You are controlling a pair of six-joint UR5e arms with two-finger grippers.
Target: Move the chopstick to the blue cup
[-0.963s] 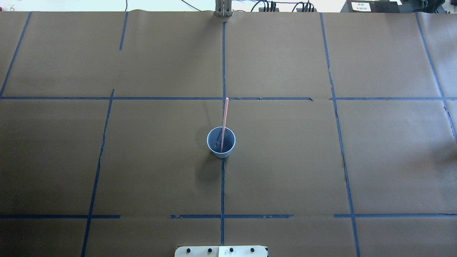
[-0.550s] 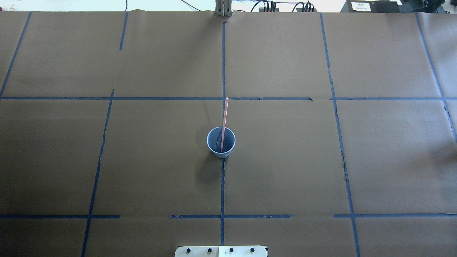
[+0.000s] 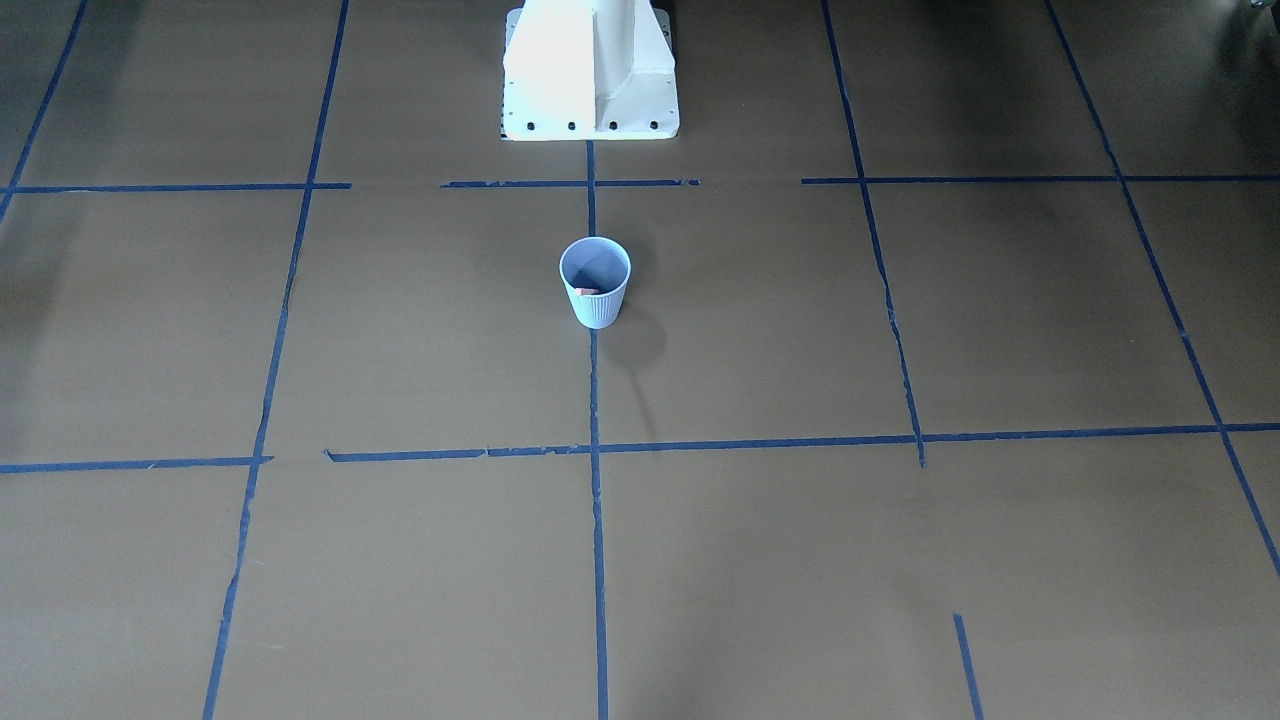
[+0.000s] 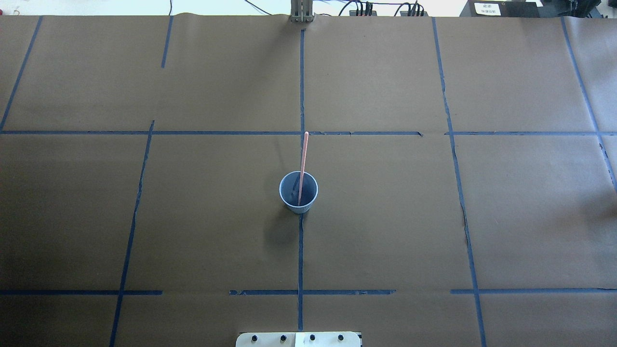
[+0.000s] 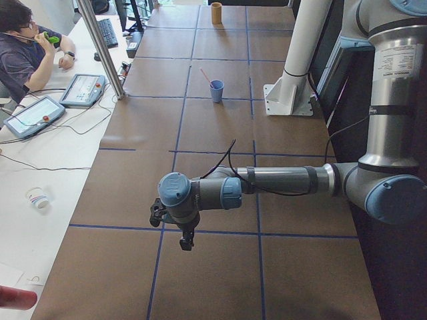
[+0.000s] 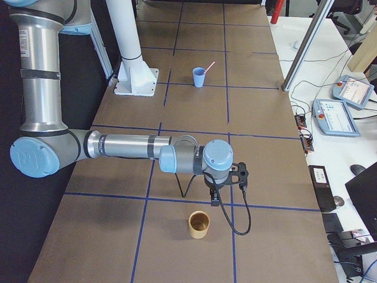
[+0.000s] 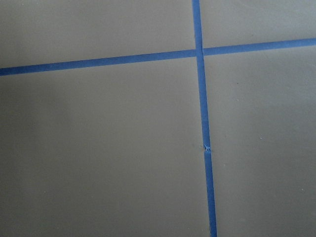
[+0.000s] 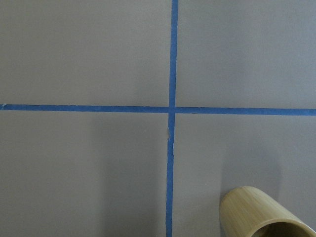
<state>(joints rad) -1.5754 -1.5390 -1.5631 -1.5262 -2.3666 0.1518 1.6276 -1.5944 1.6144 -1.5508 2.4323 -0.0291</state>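
Note:
The blue cup (image 4: 289,189) stands upright at the middle of the table, also in the front-facing view (image 3: 597,310) and both side views (image 5: 217,92) (image 6: 199,78). One salmon-pink chopstick (image 4: 303,159) stands in it, leaning on the far rim away from the robot's base (image 5: 207,76) (image 6: 209,67). My left gripper (image 5: 187,244) hangs over the table's left end, far from the cup. My right gripper (image 6: 214,202) hangs over the right end. Both show only in the side views, so I cannot tell if they are open or shut.
A bamboo cup (image 6: 198,224) stands just past my right gripper, also in the right wrist view (image 8: 261,217). The white robot pedestal (image 3: 590,70) is behind the blue cup. An operator (image 5: 27,47) and teach pendants (image 5: 83,90) are beside the table.

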